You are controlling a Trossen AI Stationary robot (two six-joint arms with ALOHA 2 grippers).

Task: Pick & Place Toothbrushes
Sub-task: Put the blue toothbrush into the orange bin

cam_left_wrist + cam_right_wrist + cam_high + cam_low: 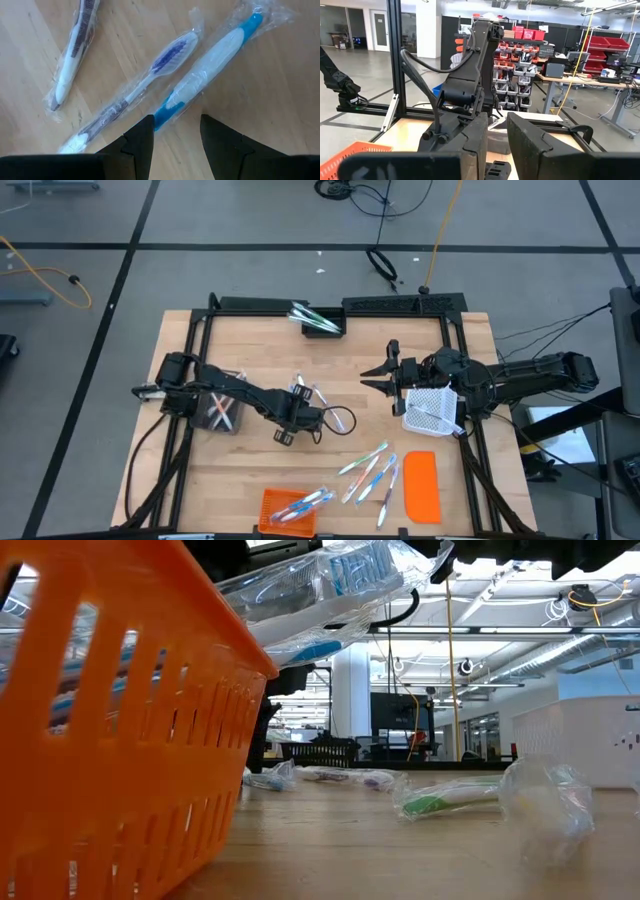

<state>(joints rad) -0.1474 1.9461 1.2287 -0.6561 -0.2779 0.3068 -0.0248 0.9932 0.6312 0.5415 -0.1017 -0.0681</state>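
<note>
- The left gripper (175, 142) hangs open and empty over the blue-handled toothbrush (210, 67), whose long axis runs on away from its fingers.
- The right gripper (385, 375), narrowly parted and holding nothing, waits farther off.

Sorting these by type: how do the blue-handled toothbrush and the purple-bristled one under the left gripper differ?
The blue-handled toothbrush is thick, white with bright blue ends; the purple-bristled toothbrush is slim and white-necked. The blue one lies nearer the gap in the open left gripper; the purple one sits off to one side. Both lie flat on the table in clear wrappers.
</note>
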